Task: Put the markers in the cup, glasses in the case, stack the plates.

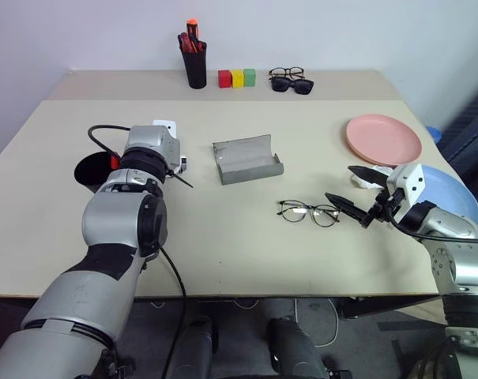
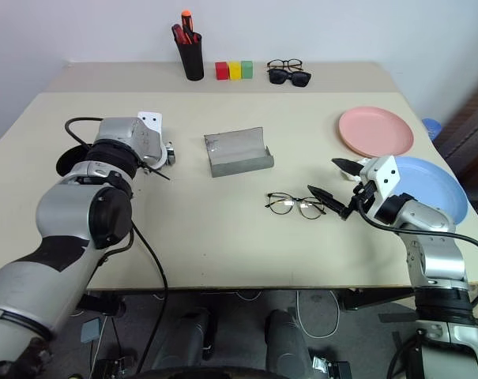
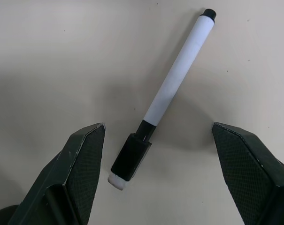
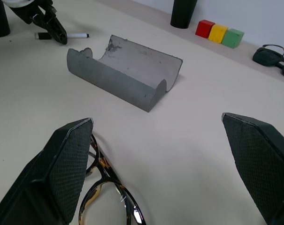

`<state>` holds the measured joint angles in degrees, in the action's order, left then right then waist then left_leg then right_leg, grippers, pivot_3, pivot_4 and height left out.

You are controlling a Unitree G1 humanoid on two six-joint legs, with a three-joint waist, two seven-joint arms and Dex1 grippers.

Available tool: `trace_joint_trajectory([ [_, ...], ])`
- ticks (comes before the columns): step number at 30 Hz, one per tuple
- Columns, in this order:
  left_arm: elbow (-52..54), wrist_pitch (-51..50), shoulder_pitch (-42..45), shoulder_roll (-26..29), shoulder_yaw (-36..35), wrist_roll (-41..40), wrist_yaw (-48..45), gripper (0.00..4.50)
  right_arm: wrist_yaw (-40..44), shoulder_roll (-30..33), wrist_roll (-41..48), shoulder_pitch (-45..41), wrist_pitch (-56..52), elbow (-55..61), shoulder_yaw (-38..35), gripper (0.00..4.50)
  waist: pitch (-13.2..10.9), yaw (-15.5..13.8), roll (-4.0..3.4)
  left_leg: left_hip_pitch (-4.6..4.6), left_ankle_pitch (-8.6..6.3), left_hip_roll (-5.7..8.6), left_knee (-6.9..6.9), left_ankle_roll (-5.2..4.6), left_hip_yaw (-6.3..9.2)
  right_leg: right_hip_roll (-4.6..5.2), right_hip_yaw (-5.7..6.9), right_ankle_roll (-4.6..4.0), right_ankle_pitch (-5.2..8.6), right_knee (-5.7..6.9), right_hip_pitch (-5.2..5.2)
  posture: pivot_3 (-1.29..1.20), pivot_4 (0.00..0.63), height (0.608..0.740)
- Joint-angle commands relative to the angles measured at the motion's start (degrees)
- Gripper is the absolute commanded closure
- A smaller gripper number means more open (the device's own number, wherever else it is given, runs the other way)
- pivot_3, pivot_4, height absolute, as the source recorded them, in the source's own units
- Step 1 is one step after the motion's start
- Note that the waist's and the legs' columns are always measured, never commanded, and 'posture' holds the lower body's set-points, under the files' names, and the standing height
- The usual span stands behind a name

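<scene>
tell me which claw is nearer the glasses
Right. The right claw sits open just beside the glasses; the left claw is far across the table, open over the white marker.

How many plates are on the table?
2. The pink plate lies at the table's right side; the blue plate sits just nearer, partly behind the right arm. More could be hidden.

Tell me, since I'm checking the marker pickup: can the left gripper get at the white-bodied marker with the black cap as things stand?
Probably yes. The left gripper hangs open right over the white-bodied marker with the black cap, which lies flat on the bare beige table, one finger on each side and nothing between them.
</scene>
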<state>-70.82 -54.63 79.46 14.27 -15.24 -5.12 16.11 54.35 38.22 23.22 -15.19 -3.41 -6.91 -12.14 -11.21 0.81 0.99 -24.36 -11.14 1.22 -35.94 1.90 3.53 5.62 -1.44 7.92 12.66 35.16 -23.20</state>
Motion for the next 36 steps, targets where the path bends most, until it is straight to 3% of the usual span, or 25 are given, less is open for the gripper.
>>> trace_joint_trajectory([
  [1, 0.7, -1.8, 0.1, -1.2, -2.5, -3.6, -4.1, 0.80, -0.2, 0.0, 0.4, -0.1, 0.7, 1.5, -1.0, 0.00, 0.0, -0.2, 0.00, 0.00, 0.00, 0.00, 0.00, 0.00, 0.00, 0.00, 0.00, 0.00, 0.00, 0.00, 0.00, 0.00, 0.150, 0.740],
  [6, 1.5, -3.1, -0.2, -1.9, -3.7, -4.6, -4.8, 0.80, -0.2, 0.0, 0.3, -0.3, 0.8, 1.4, -0.9, 0.00, 0.0, -0.3, 0.00, -0.02, 0.00, 0.04, -0.05, 0.00, 0.00, 0.03, 0.00, 0.01, 0.01, -0.05, 0.07, 0.00, 0.150, 0.740],
  [7, 1.5, -3.2, -0.3, -1.9, -4.2, -4.9, -4.1, 1.03, -0.3, 0.0, 0.3, -0.2, 0.8, 1.5, -0.9, 0.00, 0.0, -0.3, 0.00, -0.01, 0.00, 0.04, -0.05, 0.00, 0.01, 0.03, 0.00, 0.01, 0.01, -0.04, 0.07, 0.00, 0.150, 0.740],
  [9, 1.7, -3.2, -0.5, -1.9, -4.6, -5.0, -3.1, 1.60, -0.4, 0.0, 0.3, -0.1, 0.7, 1.6, -0.9, 0.00, 0.0, -0.1, -0.01, 0.01, 0.00, 0.04, -0.03, 0.00, 0.01, 0.03, 0.00, 0.01, 0.01, -0.02, 0.07, 0.00, 0.150, 0.740],
  [14, 2.2, -4.0, 0.0, -2.3, -3.9, -4.3, -4.4, 4.03, -0.6, 0.0, 0.2, -0.2, 0.8, 1.5, -1.0, 0.00, 0.0, -0.2, -0.01, 0.02, 0.00, 0.04, -0.04, 0.00, 0.01, 0.03, 0.00, 0.01, 0.01, -0.02, 0.07, 0.00, 0.150, 0.740],
  [21, 6.1, -7.8, 0.5, -4.2, -1.2, -3.8, -7.9, 4.03, -0.9, 0.1, 0.0, -0.1, 1.0, 1.4, -1.1, 0.00, 0.0, -0.2, 0.00, 0.00, 0.00, 0.04, -0.04, 0.00, 0.01, 0.03, 0.00, 0.01, 0.01, -0.02, 0.07, 0.00, 0.150, 0.740],
  [24, 14.4, -13.4, -1.0, -5.8, 4.4, -4.2, -15.6, 4.03, -1.0, 0.1, -0.1, -0.1, 1.1, 1.2, -1.3, 0.00, 0.0, -0.1, 0.00, 0.00, 0.00, 0.04, -0.04, 0.00, 0.01, 0.03, 0.00, 0.01, 0.01, -0.03, 0.06, 0.00, 0.150, 0.740],
  [28, 42.9, -19.0, -11.5, -4.6, 17.1, -6.7, -25.8, 4.03, -1.1, 0.1, 0.0, -0.2, 1.1, 1.2, -1.4, 0.00, 0.0, 0.4, -0.01, -0.01, 0.00, 0.02, 0.03, 0.01, 0.00, 0.03, -0.02, -0.01, 0.00, -0.03, 0.03, 0.00, 0.150, 0.740],
  [30, 63.6, -14.3, -20.4, 0.3, 26.3, -5.0, -29.4, 4.03, -1.3, -0.1, 0.2, -0.4, 1.1, 1.3, -1.4, 0.00, 0.0, 0.8, -0.06, 0.01, 0.01, -0.01, 0.08, 0.02, -0.04, 0.03, -0.11, -0.04, -0.01, 0.04, -0.06, 0.00, 0.150, 0.740],
  [32, 76.0, -10.4, -26.4, 4.3, 31.5, -3.0, -30.9, 4.03, -1.4, -0.3, 0.3, -0.7, 1.1, 1.2, -1.3, 0.00, 0.0, 1.2, -0.07, 0.05, 0.06, -0.04, 0.25, 0.11, -0.05, 0.02, -0.19, -0.10, -0.03, 0.09, -0.14, 0.00, 0.150, 0.740],
  [36, 90.0, 6.0, -36.7, 7.0, 28.2, 0.7, -28.5, 4.03, -0.5, -1.0, 0.5, -2.0, 1.1, 1.0, -0.2, 0.00, 0.0, 0.8, -0.09, 0.09, 0.12, -0.03, 0.25, 0.20, -0.06, 0.02, -0.19, -0.18, -0.05, 0.04, -0.12, 0.00, 0.150, 0.740],
])
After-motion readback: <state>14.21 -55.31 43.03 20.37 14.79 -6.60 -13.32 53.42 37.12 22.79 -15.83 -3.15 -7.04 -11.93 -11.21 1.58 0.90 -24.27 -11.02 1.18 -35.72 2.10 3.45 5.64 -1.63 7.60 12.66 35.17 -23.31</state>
